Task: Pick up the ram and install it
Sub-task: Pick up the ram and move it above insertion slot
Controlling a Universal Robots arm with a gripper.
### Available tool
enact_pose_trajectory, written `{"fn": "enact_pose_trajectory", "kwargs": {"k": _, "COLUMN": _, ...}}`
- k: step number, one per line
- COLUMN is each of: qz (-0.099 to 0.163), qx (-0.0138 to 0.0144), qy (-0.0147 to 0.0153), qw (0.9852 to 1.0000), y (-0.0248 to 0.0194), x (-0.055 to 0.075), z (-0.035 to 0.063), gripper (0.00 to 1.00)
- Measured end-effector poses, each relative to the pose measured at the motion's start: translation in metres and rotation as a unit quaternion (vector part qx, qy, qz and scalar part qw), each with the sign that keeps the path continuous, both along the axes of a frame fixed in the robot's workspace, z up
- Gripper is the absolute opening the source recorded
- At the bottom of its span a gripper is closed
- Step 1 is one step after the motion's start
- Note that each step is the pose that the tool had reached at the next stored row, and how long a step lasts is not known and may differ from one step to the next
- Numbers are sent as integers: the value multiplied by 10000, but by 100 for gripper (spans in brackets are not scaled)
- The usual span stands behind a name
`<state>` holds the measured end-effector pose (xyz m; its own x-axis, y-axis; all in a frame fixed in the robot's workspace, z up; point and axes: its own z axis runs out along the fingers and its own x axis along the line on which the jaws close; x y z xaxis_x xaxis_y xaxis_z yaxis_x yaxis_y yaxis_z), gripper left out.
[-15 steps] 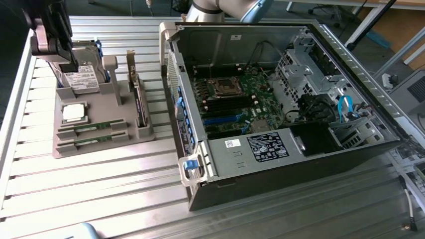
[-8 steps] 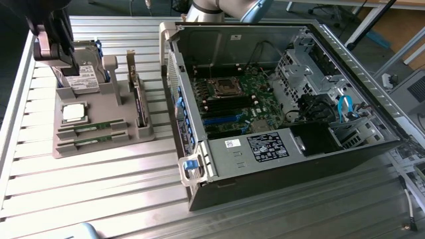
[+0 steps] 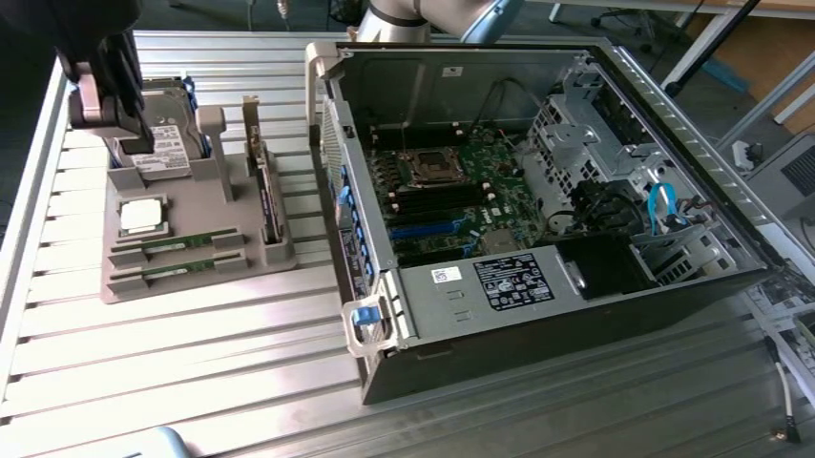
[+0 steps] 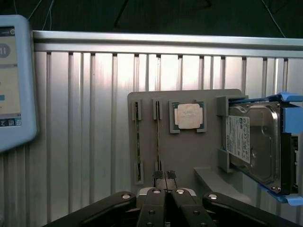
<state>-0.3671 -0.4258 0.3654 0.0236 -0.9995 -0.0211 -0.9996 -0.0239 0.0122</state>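
Two ram sticks lie side by side in slots of a grey holder tray (image 3: 191, 286), one (image 3: 172, 243) behind the other (image 3: 170, 272). In the wrist view they appear edge-on as thin dark lines, one (image 4: 138, 142) beside the other (image 4: 158, 142). My gripper (image 4: 164, 176) is shut with nothing between its fingers, and its tips sit in line with the end of the second stick. In the exterior view the gripper (image 3: 128, 124) hangs well above the tray's back end, near the hard drive. The open computer case (image 3: 510, 277) lies on the exterior view's right, with its motherboard (image 3: 446, 186) exposed.
The tray also holds a square silver processor (image 3: 140, 215), a hard drive (image 3: 159, 157) in a blue bracket, and an upright expansion card (image 3: 261, 191). A light-blue-framed screen (image 4: 14, 80) lies on the ribbed metal table (image 3: 178, 353). Black and blue memory slots (image 3: 433, 215) sit below the processor socket.
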Motion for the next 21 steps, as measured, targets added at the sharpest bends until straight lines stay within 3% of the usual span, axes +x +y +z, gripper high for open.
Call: {"fn": "enact_pose_trajectory", "kwargs": {"k": 21, "qz": 12, "qx": 0, "qy": 0, "qw": 10000, "y": -6, "x": -34, "z": -237, "gripper": 11}}
